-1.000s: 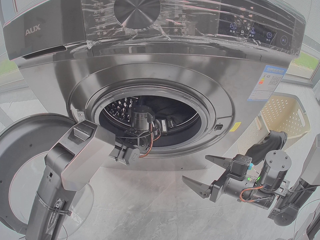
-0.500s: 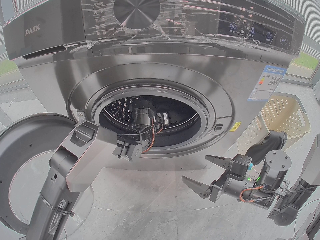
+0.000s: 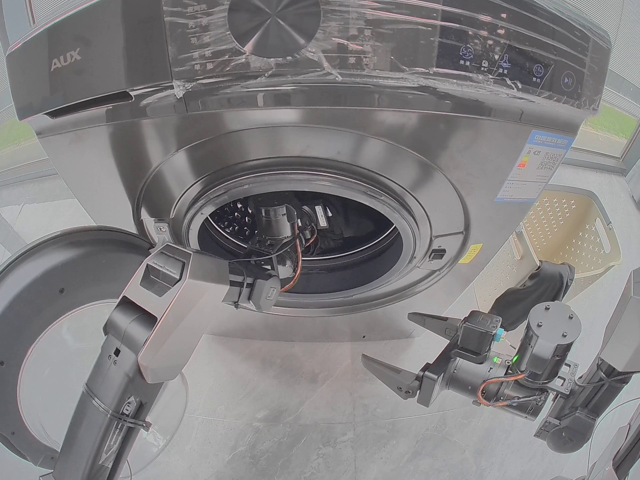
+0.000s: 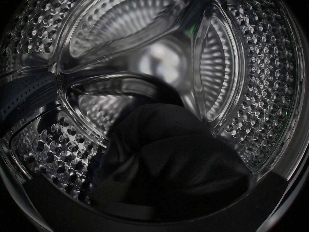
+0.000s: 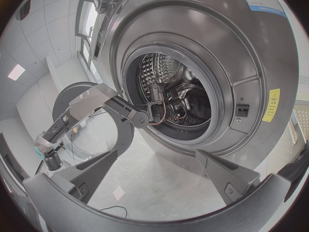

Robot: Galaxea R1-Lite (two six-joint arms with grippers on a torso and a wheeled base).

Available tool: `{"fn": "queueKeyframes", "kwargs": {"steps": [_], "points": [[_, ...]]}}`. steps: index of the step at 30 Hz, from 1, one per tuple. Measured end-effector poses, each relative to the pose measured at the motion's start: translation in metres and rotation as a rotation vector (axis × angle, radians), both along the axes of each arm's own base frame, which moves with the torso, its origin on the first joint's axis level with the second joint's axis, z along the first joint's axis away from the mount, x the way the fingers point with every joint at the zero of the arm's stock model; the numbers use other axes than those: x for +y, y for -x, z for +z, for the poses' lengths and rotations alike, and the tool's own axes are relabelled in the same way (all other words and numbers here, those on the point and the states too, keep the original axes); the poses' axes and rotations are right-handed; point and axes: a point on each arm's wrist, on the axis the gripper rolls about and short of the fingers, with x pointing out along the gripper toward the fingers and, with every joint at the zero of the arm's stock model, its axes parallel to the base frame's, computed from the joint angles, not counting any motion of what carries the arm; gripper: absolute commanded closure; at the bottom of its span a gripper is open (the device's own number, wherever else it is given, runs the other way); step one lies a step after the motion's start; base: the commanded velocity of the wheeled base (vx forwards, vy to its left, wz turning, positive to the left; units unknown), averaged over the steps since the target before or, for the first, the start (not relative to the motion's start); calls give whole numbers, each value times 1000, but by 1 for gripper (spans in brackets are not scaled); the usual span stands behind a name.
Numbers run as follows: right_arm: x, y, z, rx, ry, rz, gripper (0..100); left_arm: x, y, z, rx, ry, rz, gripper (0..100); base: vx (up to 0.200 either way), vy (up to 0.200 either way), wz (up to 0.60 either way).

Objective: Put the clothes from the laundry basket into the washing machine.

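The washing machine (image 3: 320, 135) stands with its round opening (image 3: 300, 241) uncovered. My left arm reaches through that opening, and its gripper (image 3: 321, 216) is inside the drum (image 4: 257, 81). A dark garment (image 4: 167, 158) lies heaped on the drum's bottom, just beyond that gripper. My right gripper (image 3: 389, 340) hangs open and empty over the floor, in front of the machine and below its right side. The beige laundry basket (image 3: 573, 235) stands to the right of the machine. Another dark garment (image 3: 533, 288) hangs over its near rim, behind my right wrist.
The machine's door (image 3: 40, 301) is swung wide open to the left, beside my left forearm. Grey tiled floor (image 3: 300, 401) lies between the two arms. The opening's metal rim (image 5: 206, 81) leaves wide room around my left wrist.
My left wrist has pushed further up and into the drum. The right arm has barely shifted and stays open.
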Motion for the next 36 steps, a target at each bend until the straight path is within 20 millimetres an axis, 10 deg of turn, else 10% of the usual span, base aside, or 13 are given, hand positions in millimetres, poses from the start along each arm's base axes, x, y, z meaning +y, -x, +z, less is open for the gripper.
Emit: {"fn": "queueKeyframes", "kwargs": {"steps": [11, 36], "points": [[0, 0, 0, 0, 0, 0, 0, -2, 36, -11, 149, -87, -25, 0, 0, 0, 0], [-5, 5, -1, 12, 9, -4, 0, 9, 212, 13, 239, -242, -223, 0, 0, 0, 0]]}}
